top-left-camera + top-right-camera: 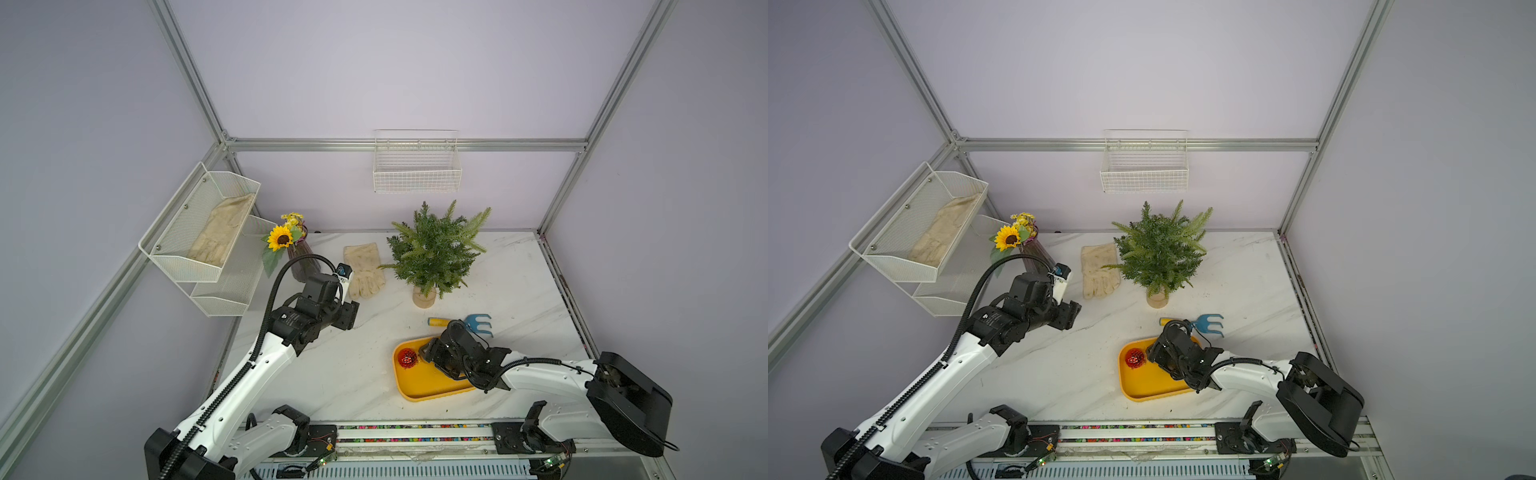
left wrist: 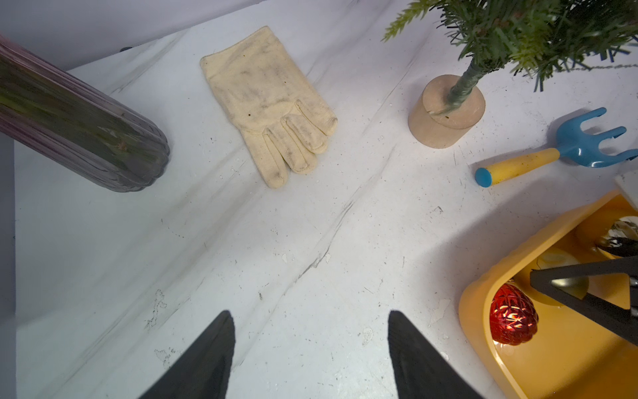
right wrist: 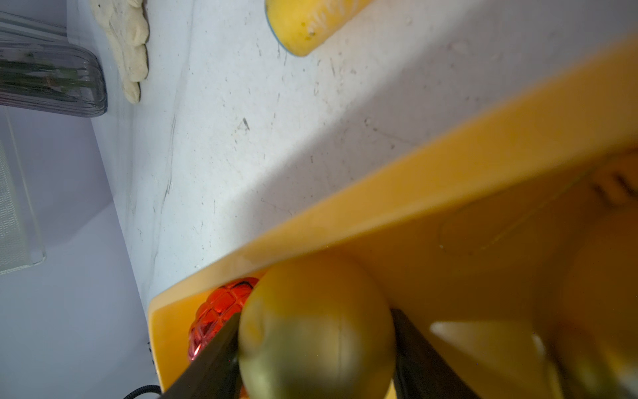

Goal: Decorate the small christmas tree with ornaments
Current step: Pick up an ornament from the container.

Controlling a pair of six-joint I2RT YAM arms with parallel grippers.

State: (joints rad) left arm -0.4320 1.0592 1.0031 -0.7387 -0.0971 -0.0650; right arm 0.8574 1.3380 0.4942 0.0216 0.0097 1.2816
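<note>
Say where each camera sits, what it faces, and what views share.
Top views: high above the front, looking down at the table; both arms show.
Left wrist: above the table, facing the glove; open jaws show.
Right wrist: low over the yellow tray; jaws grip a gold ball.
Shared: the red ball, in all.

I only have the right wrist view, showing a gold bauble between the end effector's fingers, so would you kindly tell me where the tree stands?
Observer: The small christmas tree stands upright, farther from the robot than the yellow tray that holds your gold ornament.
Operator: Thank you; does anything lie between them?
Observer: Yes, a blue hand rake lies on the table between tray and tree.
Operator: And the left end effector?
Observer: The left end effector is open and empty above the table, apart from the tray.
</note>
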